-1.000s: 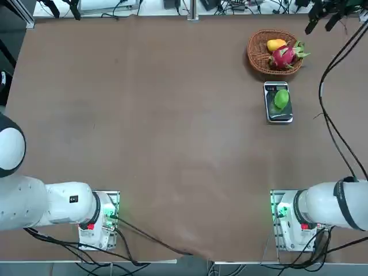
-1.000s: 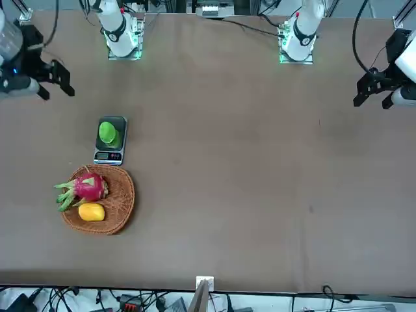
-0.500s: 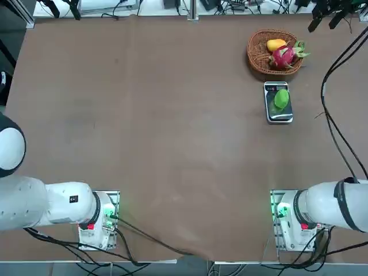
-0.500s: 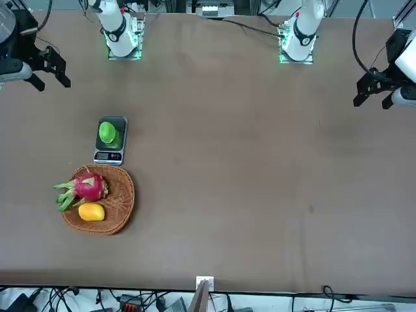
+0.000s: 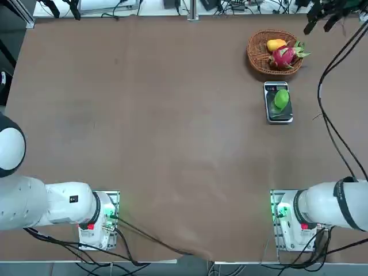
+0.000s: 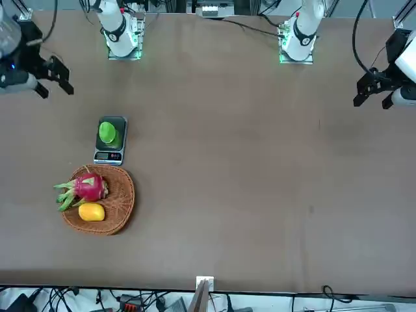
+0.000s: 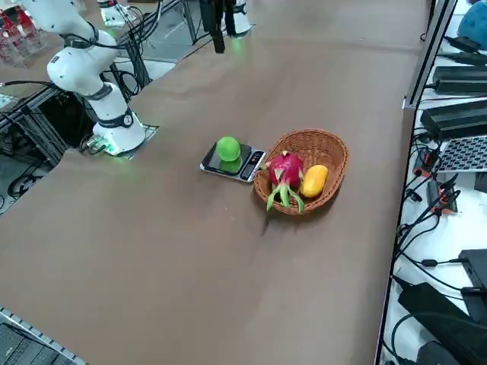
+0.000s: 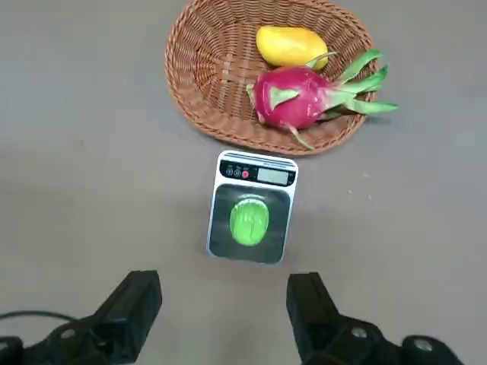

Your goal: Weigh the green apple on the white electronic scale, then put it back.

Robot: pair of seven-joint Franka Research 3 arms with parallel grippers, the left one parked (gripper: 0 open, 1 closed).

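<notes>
The green apple (image 5: 281, 99) rests on the dark top of the white electronic scale (image 5: 278, 118), whose display end faces the basket. In the wrist view the apple (image 8: 249, 220) and the scale (image 8: 257, 173) lie well below my right gripper (image 8: 224, 312), ahead of its two fingers. The black fingers (image 8: 133, 304) stand wide apart with nothing between them. From overhead the right gripper (image 5: 323, 19) hangs high near the table's far right corner. From the front the gripper (image 6: 54, 84) is at the left, apart from the apple (image 6: 107, 132).
A round wicker basket (image 5: 256, 54) stands just beyond the scale, holding a pink dragon fruit (image 5: 283, 56) and an orange-yellow fruit (image 5: 276, 44). Black cables trail along the table's right side (image 5: 330, 121). Bare brown tabletop surrounds the scale.
The right gripper drifted slightly and came back to nearly the same spot. The apple and the scale have not moved.
</notes>
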